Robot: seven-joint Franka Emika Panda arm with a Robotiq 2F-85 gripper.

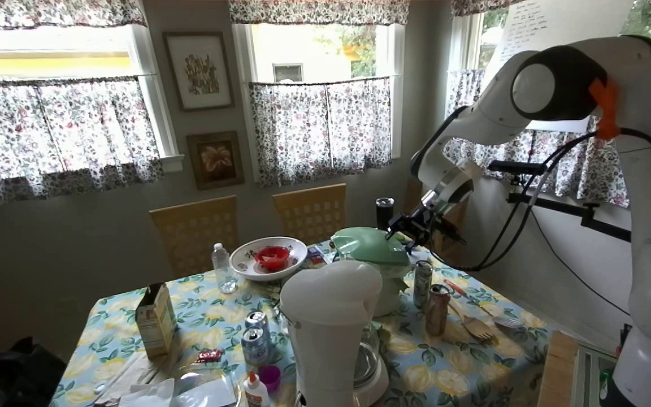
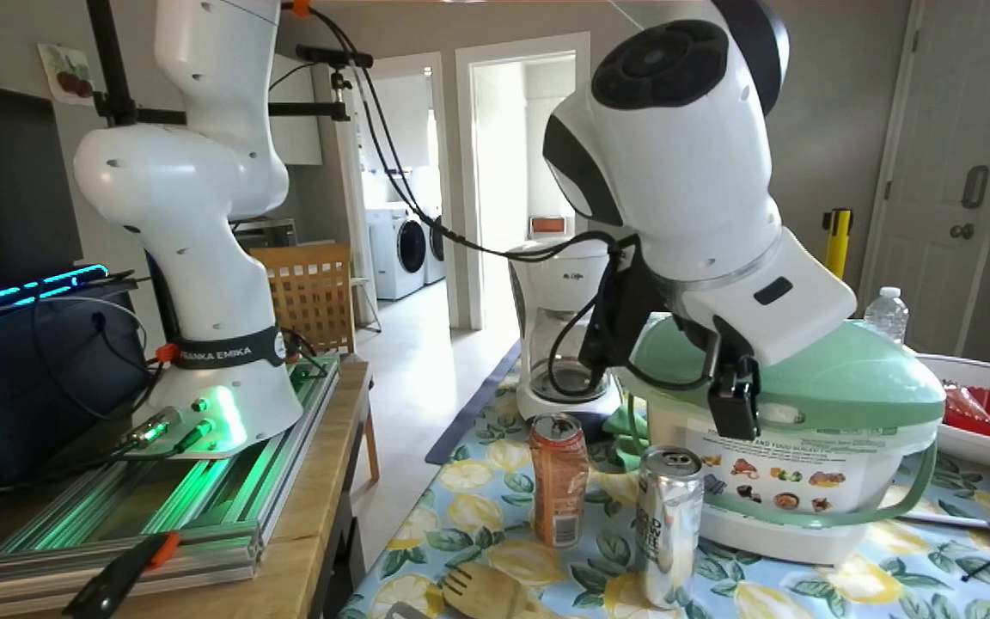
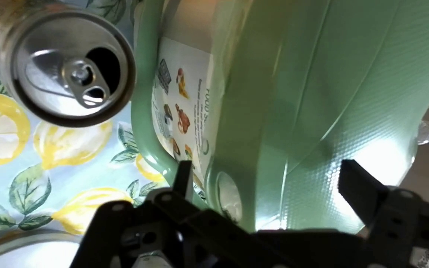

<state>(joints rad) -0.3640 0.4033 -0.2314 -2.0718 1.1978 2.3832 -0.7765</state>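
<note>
My gripper (image 3: 266, 175) stands open, fingers apart, over the near edge of a pale green lid (image 3: 311, 93). One finger (image 3: 184, 176) is outside the lid's rim by the picture label, and the opposite finger (image 3: 359, 182) is above the domed top. Nothing is gripped; whether either finger touches the lid I cannot tell. The lid (image 2: 839, 387) sits on a food steamer with a labelled clear body (image 2: 761, 464) and a green side handle (image 2: 920, 486). In an exterior view the gripper (image 1: 400, 240) is at the lid's right side, and the coffee maker (image 1: 331, 316) partly hides the steamer.
A silver can (image 2: 669, 533) and an orange-brown can (image 2: 559, 481) stand close beside the steamer. Near them lies a wooden fork (image 2: 486, 589). A white bowl (image 1: 241, 263) with red dishes, a water bottle (image 1: 222, 268), a dark tumbler (image 1: 384, 213) and a carton (image 1: 155, 322) stand around.
</note>
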